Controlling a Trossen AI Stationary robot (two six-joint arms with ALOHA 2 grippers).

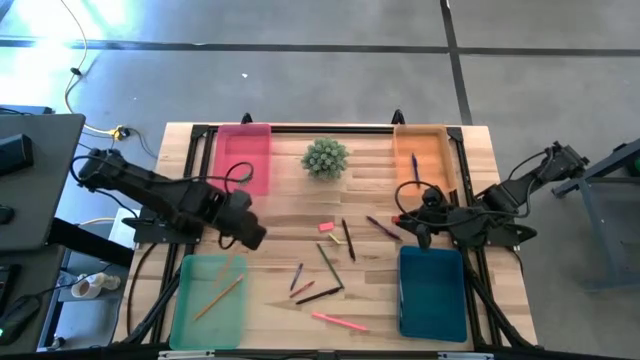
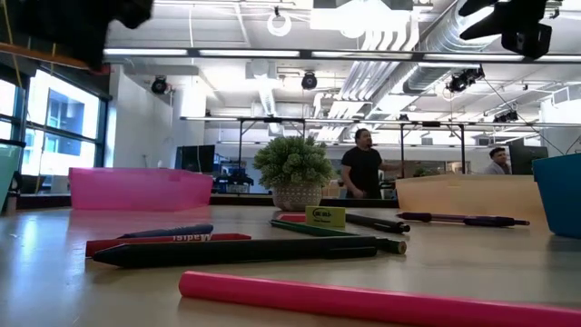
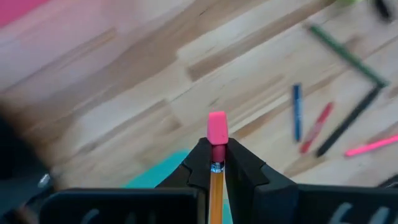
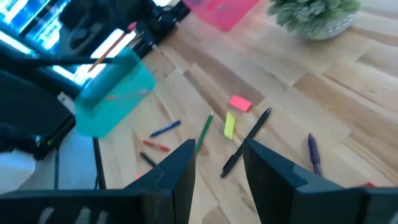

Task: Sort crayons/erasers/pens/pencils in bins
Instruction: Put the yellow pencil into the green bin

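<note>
Here the left jaws [image 3: 214, 163] pinch an orange pencil [image 3: 216, 186] above the light green bin [image 1: 190, 312] near the counter's front-left corner. The right jaws [image 4: 217, 155] are spread above the wood behind the teal bin [image 1: 432, 292].

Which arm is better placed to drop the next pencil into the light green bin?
The left. Its gripper is shut on an orange pencil, hanging just above the light green bin, which holds one pencil. The right gripper is open and empty, across the table near the teal bin.

Bare wood beside pink bin [image 1: 243, 157]; potted plant [image 1: 325, 158] mid-rear; pens [image 1: 349, 240], pencils [image 1: 329, 264] centre
</note>
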